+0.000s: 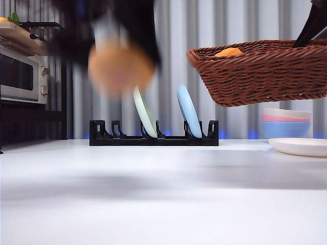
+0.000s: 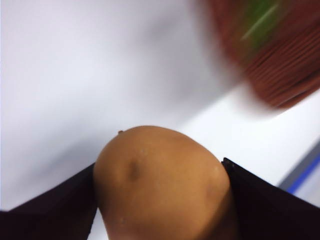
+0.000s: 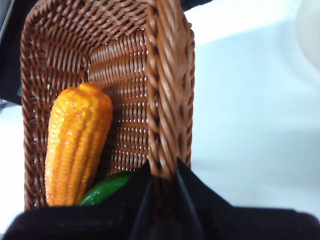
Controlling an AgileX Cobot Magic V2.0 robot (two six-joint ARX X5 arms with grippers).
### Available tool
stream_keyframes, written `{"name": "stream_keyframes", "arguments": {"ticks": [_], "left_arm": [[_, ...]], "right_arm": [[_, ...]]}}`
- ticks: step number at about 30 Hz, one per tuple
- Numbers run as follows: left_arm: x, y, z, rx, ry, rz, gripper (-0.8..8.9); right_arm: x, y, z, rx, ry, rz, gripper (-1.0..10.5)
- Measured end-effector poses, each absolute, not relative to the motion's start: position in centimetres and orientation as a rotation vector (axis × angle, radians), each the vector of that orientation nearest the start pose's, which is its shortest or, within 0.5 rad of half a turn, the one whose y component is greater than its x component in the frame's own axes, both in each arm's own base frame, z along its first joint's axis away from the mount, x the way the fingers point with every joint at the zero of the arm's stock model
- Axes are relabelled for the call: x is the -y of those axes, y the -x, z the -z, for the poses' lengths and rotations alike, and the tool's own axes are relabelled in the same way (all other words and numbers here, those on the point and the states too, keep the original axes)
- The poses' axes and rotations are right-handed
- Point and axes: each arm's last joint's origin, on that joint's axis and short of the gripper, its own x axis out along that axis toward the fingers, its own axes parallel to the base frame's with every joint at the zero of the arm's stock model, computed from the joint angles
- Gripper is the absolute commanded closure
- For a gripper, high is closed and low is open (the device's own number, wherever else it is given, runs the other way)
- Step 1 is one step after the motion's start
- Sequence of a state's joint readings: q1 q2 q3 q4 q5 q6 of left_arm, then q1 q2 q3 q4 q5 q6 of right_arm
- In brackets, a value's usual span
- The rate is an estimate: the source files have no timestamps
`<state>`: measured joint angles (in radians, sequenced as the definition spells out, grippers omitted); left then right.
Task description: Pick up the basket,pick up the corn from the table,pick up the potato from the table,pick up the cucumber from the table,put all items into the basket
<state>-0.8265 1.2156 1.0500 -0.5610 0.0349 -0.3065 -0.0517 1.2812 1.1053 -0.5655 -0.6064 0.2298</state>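
The reddish-brown wicker basket (image 1: pixel 265 71) hangs above the table at the right, held by its rim (image 3: pixel 165 100) in my right gripper (image 3: pixel 162 172), which is shut on it. Inside lie the orange corn (image 3: pixel 77 145) and the green cucumber (image 3: pixel 102 189); the corn's tip (image 1: pixel 229 52) peeks over the rim in the front view. The tan potato (image 2: pixel 162 185) sits between the jaws of my left gripper (image 2: pixel 160 190), shut on it, blurred and high at the left (image 1: pixel 120 66). In the left wrist view the basket (image 2: pixel 270 55) shows as a blur.
A black dish rack (image 1: pixel 153 133) with a pale green plate (image 1: pixel 144 112) and a blue plate (image 1: pixel 189 109) stands at the back. Stacked bowls (image 1: pixel 286 122) and a white plate (image 1: pixel 301 146) are at the right, a microwave (image 1: pixel 23 76) at the left.
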Motion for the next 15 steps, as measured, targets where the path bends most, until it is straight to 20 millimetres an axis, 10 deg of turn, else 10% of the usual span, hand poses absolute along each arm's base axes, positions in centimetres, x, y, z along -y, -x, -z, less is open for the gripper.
{"name": "stream_keyframes", "arguments": {"ticks": [7,15], "left_arm": [[17.0,-14.0,-41.2,-0.382,0.173,0.847,8.21],[21.6,-17.9,-40.1,-0.305,0.166,0.757,8.21]], "right_arm": [[-3.4,-26.2,-31.1,-0.798,-0.400,-0.553,9.6],[-7.9,-25.3,-31.0,-0.827,-0.286,-0.613,9.6]]}}
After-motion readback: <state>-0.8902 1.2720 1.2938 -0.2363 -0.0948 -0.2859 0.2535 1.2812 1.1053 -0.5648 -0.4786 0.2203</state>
